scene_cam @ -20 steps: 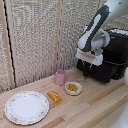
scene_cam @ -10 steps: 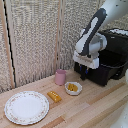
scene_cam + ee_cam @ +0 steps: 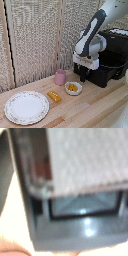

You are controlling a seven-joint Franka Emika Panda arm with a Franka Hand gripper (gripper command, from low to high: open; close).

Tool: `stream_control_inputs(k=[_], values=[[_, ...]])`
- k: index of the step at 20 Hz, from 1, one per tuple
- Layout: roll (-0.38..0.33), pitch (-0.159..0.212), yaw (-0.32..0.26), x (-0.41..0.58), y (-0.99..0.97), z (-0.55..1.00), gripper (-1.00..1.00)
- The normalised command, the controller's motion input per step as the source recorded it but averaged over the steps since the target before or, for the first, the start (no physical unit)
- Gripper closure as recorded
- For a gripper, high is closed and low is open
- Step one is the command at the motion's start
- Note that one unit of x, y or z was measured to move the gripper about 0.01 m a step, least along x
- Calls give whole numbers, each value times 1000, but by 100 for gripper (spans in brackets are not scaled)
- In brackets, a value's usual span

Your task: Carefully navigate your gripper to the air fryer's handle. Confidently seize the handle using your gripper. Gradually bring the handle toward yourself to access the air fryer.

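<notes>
The black air fryer [image 3: 112,57] stands on the wooden table at the exterior view's right. My gripper [image 3: 82,75] hangs from the white arm right against the fryer's drawer front [image 3: 100,76]. Its dark fingers are open at the handle, which is almost wholly hidden behind the gripper's plate and fingers. The wrist view is blurred and very close; it shows a dark fryer surface [image 3: 75,233] under a grey patch, and no fingers can be made out there.
A pink cup [image 3: 60,77] stands just left of the gripper in the exterior view. A small white bowl of yellow food [image 3: 73,88], a yellow piece [image 3: 54,96] and a large white plate [image 3: 27,106] lie on the table [image 3: 95,110]. A woven screen [image 3: 40,35] stands behind.
The gripper and arm have shifted slightly toward the exterior view's left and a little down, away from the fryer body. The cup, bowl and plate have not moved.
</notes>
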Motion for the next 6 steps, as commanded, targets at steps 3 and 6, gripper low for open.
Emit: stream_control_inputs(k=[3, 6], values=[[-3, 1, 34, 134, -35, 1000, -100], [-74, 54, 2, 208, 0, 881, -100]])
